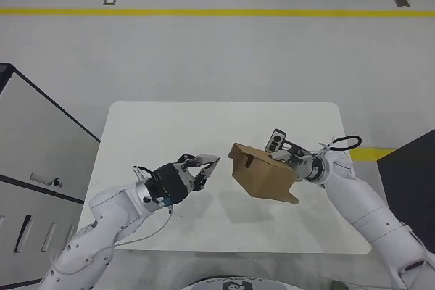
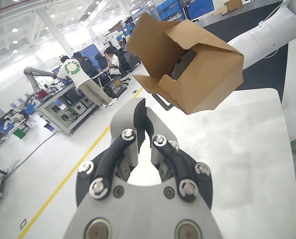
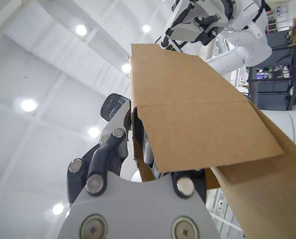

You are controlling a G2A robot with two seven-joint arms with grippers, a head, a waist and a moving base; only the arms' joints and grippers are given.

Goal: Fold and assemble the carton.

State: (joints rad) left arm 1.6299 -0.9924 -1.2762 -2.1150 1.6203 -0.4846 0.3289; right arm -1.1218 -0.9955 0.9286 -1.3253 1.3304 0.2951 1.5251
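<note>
white table (image 1: 167,123), grey cabinet (image 1: 22,138) off its left edge. brown carton (image 1: 259,174), flaps partly folded, held tilted above the table's right half by the right claw (image 1: 288,156), clamped on one wall. left claw (image 1: 209,165), narrow and empty, near table centre, facing the carton's open end.

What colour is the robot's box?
The carton is plain brown, clearest in the left wrist view.
</note>
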